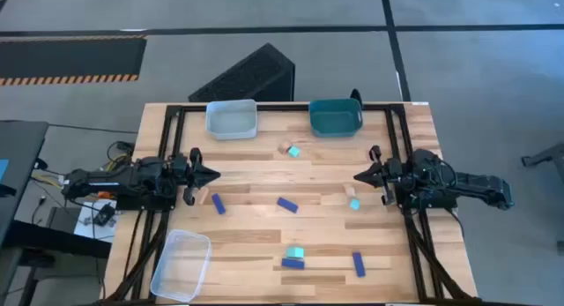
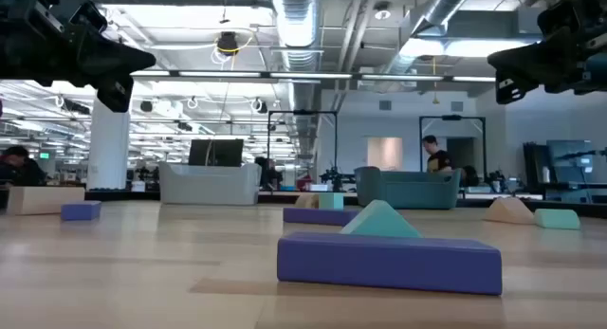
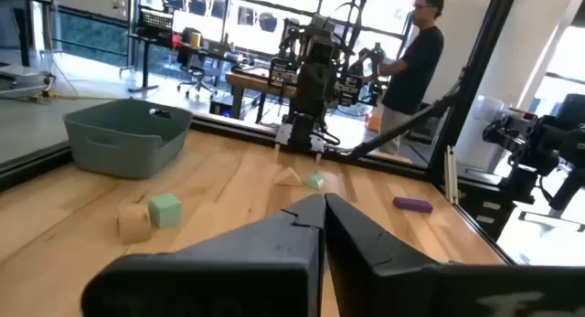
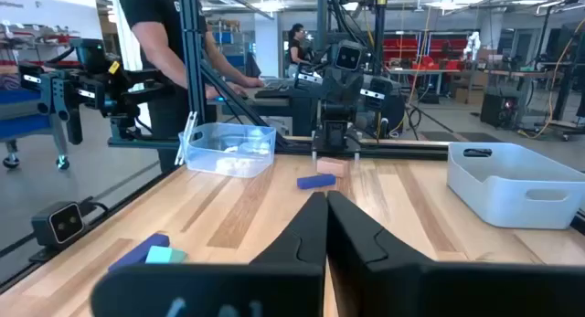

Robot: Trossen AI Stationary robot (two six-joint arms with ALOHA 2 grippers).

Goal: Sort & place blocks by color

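Note:
Small blocks lie flat and scattered on the wooden table (image 1: 264, 178). There are dark blue bars (image 1: 217, 203) (image 1: 287, 205) (image 1: 293, 264) (image 1: 359, 264), teal blocks (image 1: 294, 151) (image 1: 353, 204) (image 1: 294, 252) and tan blocks (image 1: 284, 149) (image 1: 349, 191). My left gripper (image 1: 214, 175) is shut and empty, held above the table's left side and pointing right. It also shows in the left wrist view (image 3: 324, 200). My right gripper (image 1: 357, 176) is shut and empty above the right side, pointing left. It also shows in the right wrist view (image 4: 326, 196).
A pale grey bin (image 1: 232, 119) and a teal bin (image 1: 336, 117) stand at the far edge. A clear bin (image 1: 181, 264) stands at the near left corner. A black frame (image 1: 176, 112) borders the table. A person (image 3: 411, 52) stands beyond the table's right side.

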